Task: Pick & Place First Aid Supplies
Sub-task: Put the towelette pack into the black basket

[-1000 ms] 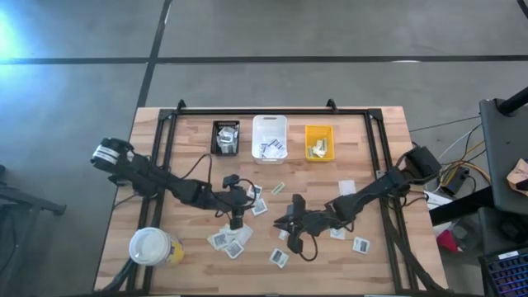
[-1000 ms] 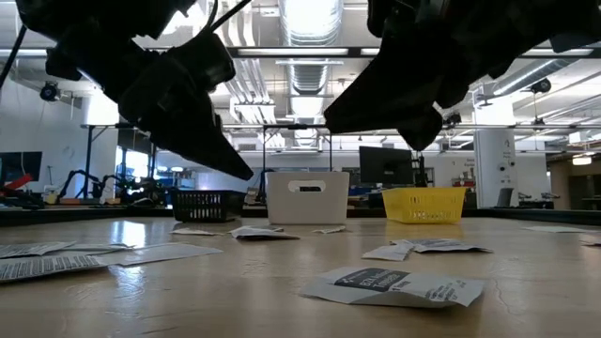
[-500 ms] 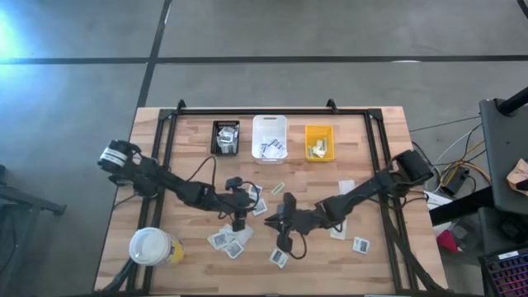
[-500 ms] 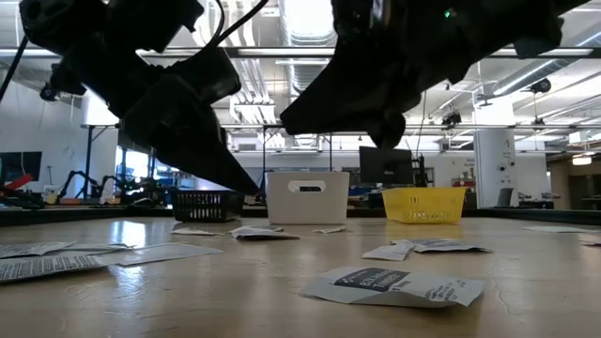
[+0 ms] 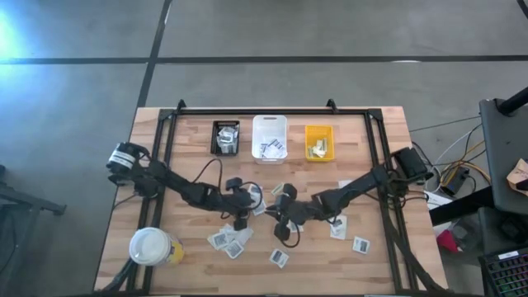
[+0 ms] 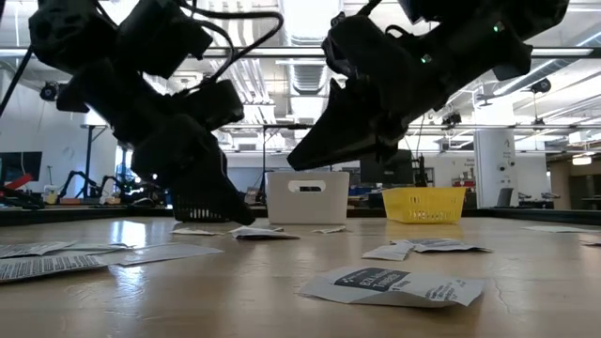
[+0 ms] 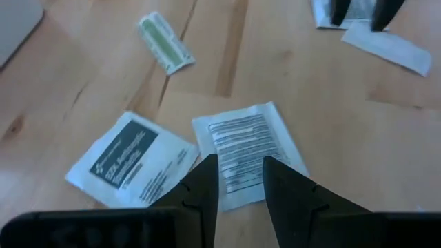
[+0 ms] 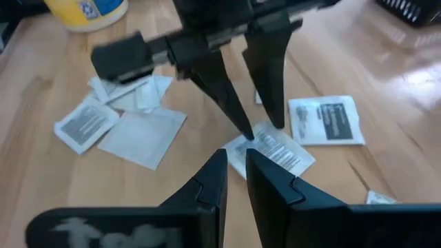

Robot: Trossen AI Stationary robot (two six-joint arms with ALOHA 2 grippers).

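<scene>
High view: both end effectors meet mid-desk [image 5: 379, 256] over one packet [image 7: 248, 151]. Left end effector [image 7: 240, 180] straddles it, parted, holding nothing; right end effector [image 8: 234, 167] narrowly parted, empty.

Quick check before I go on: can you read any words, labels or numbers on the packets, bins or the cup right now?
No text can be read in full.
White square packet with a dark printed patch: white lines of print, too blurred.
White packet with dark striped print: lines only, illegible.
Nearest white packet with a dark patch: print too small.
Yellow cup with a white lid: small blue label, unreadable.
Black, white and yellow bins: no print seen.
</scene>
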